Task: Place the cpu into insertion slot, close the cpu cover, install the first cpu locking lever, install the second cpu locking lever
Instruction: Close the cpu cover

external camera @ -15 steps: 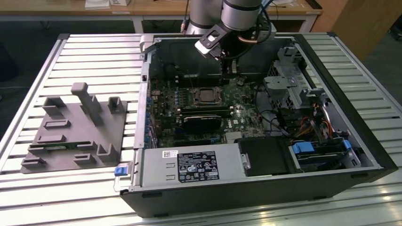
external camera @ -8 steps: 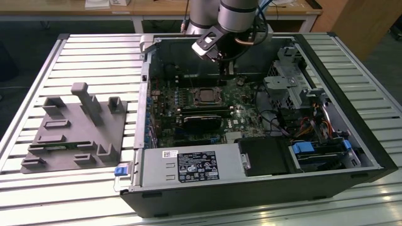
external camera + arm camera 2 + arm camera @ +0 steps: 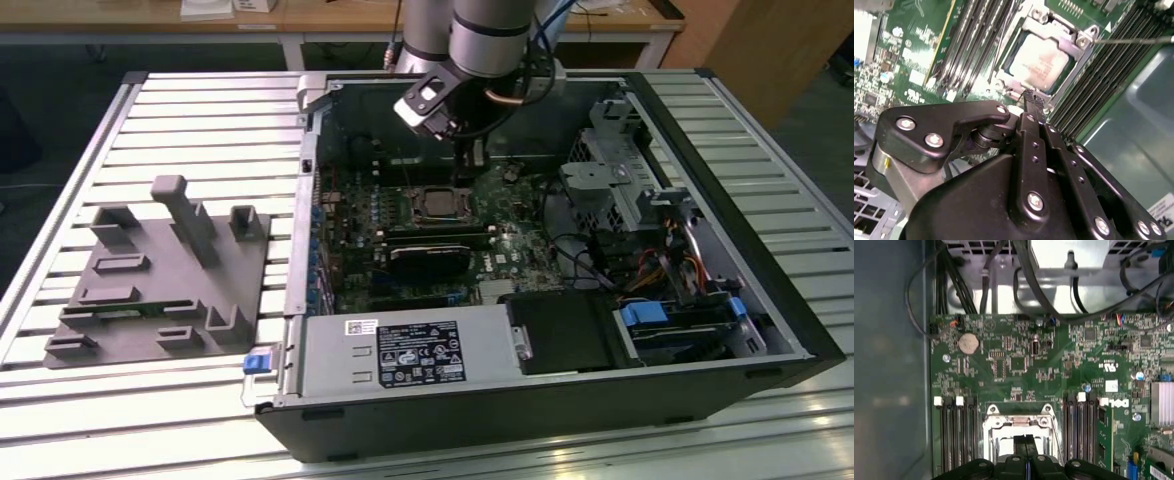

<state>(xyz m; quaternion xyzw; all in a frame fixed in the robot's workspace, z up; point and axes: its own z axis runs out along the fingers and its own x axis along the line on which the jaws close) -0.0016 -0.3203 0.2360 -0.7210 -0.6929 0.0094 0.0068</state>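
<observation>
Silvery cpu cover (image 3: 1074, 62) rim, claw (image 3: 1033, 100) pinched together, just beside

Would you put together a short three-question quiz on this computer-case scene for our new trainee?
1. True or false: the cpu lies on the motherboard, framed by the cpu cover.
2. Choose one. In the second wrist view, the fingers of the gripper are: A) spread wide apart; B) shut together; C) clamped on a cable.
3. Short answer: what stands on the table at the exterior view's left of the computer case?

Key: 1. True. 2. B. 3. A grey fixture tray.
</observation>
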